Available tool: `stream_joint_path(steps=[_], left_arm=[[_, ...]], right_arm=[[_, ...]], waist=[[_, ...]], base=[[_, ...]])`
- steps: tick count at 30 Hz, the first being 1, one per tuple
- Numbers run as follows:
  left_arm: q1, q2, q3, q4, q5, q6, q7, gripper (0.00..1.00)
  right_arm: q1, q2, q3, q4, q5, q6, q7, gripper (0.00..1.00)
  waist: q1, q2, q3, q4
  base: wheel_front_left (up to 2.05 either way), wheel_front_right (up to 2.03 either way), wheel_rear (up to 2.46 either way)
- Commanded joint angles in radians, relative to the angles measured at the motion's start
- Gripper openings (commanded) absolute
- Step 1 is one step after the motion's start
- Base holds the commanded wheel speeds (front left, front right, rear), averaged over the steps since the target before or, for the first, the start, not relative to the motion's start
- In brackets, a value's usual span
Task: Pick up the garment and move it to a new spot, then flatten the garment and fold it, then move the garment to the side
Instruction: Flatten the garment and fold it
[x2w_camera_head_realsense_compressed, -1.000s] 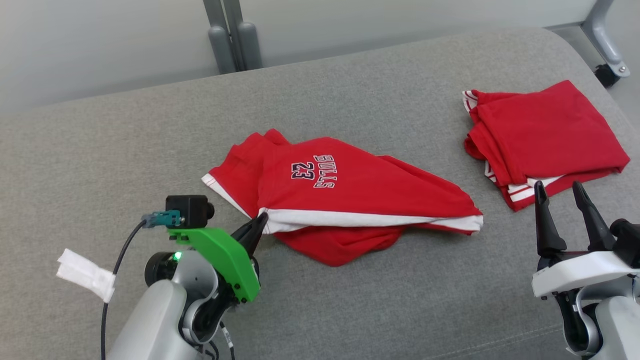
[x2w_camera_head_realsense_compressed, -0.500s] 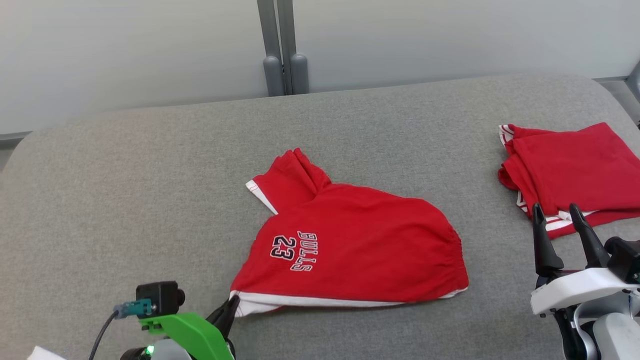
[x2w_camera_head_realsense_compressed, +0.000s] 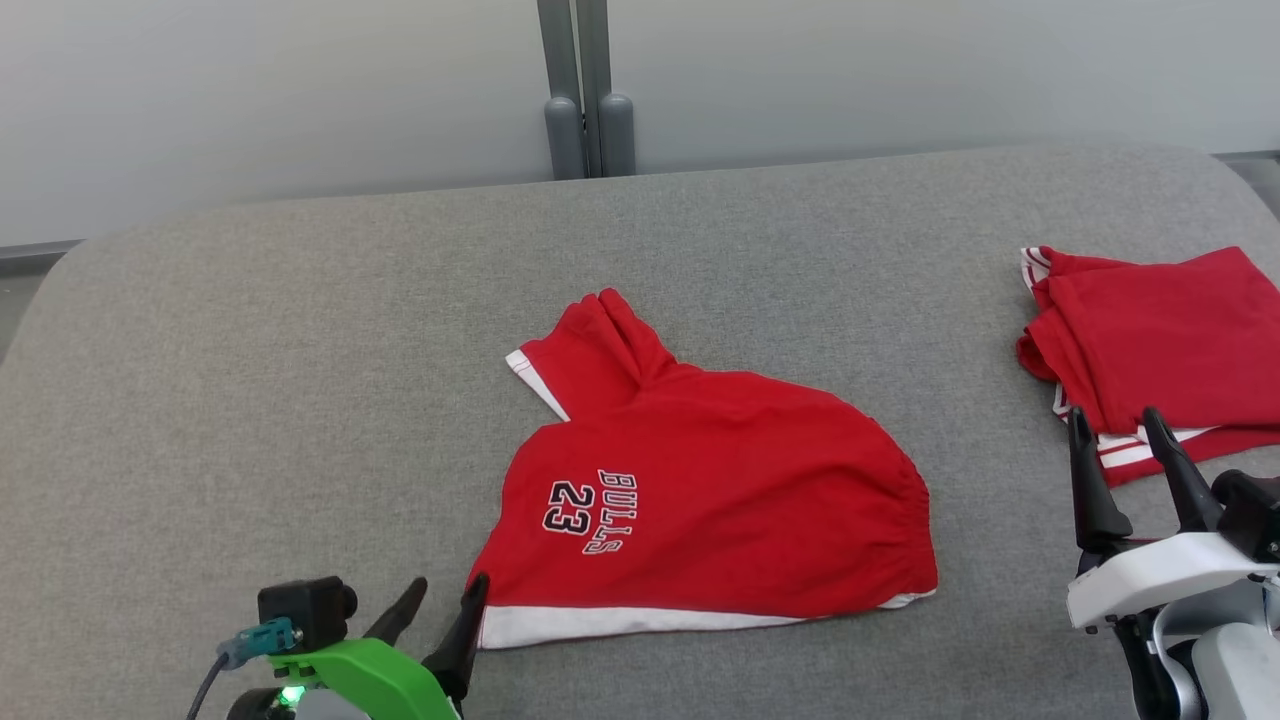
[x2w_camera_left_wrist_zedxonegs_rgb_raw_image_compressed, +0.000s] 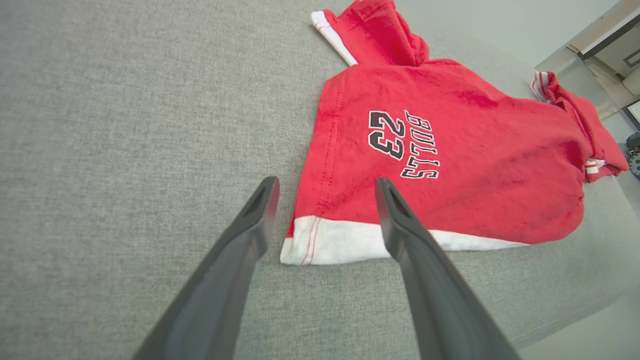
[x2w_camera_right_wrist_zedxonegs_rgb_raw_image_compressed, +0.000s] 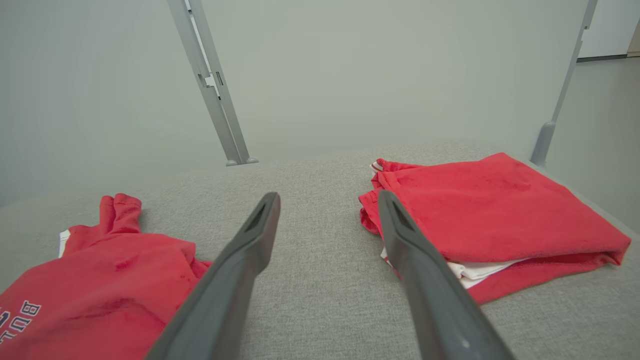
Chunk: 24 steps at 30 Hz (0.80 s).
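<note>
Just ahead of the left gripper (x2w_camera_head_realsense_compressed: 449, 582) and off to its right, I see the red garment (x2w_camera_head_realsense_compressed: 720, 490) lying spread on the grey fabric worktop (x2w_camera_head_realsense_compressed: 250, 350). It is a pair of shorts. "BULLS 23" is printed in dark letters at the end nearest that gripper, a white band (x2w_camera_head_realsense_compressed: 640, 622) runs along the near edge, and the end farthest to the right is gathered. One bunched part of the cloth points away from the gripper, toward the back of the worktop.

The left gripper stands wide apart and holds nothing. On its wrist view (x2w_camera_left_wrist_zedxonegs_rgb_raw_image_compressed: 326, 182) the corner of the white band lies in the gap between the two fingers, and the right-hand finger (x2w_camera_left_wrist_zedxonegs_rgb_raw_image_compressed: 400, 225) crosses in front of the band. I cannot tell whether that finger touches the cloth or hangs just above it.

The right gripper (x2w_camera_head_realsense_compressed: 1112, 415) is also spread wide and empty. On its own wrist view (x2w_camera_right_wrist_zedxonegs_rgb_raw_image_compressed: 328, 196) bare worktop fills the gap between the fingers, and the garment (x2w_camera_right_wrist_zedxonegs_rgb_raw_image_compressed: 100, 280) lies low to the gripper's left, well apart from it. A second red garment (x2w_camera_head_realsense_compressed: 1160, 320), folded, with white striped edges showing underneath, sits just ahead of this gripper and to its right. Beyond both grippers a grey post (x2w_camera_head_realsense_compressed: 588, 100) stands against the pale wall behind the worktop.
</note>
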Motion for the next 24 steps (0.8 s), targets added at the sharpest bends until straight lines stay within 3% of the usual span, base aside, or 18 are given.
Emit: stream_joint_path(steps=[1,5,12,19,24], left_arm=[[-0.010,0.023,0.001,-0.007,0.023,-0.007,-0.020,1.00],[-0.016,0.070,0.011,-0.059,0.108,0.004,-0.124,1.00],[0.006,0.125,0.083,-0.158,0.217,0.069,-0.328,1.00],[0.095,0.146,0.131,-0.223,0.291,0.135,-0.393,1.00],[0.133,0.134,0.143,-0.229,0.321,0.145,-0.405,1.00]], right_arm=[[0.008,-0.001,0.002,0.001,0.000,0.000,0.003,1.00],[0.019,0.000,0.007,-0.014,-0.003,0.000,-0.004,1.00],[0.042,0.006,0.018,-0.070,-0.011,0.000,-0.014,1.00],[0.100,0.016,0.032,-0.176,-0.032,0.000,-0.014,1.00],[0.151,0.017,0.054,-0.213,-0.040,0.000,-0.014,1.00]], waist=[[0.0000,0.0000,-0.012,0.009],[0.0000,0.0000,-0.041,0.017],[0.0000,0.0000,-0.075,0.027],[0.0000,0.0000,-0.117,0.021],[0.0000,0.0000,-0.128,0.027]], base=[[0.00,0.00,0.00],[0.00,0.00,0.00],[0.00,0.00,0.00],[0.00,0.00,0.00],[0.00,0.00,0.00]])
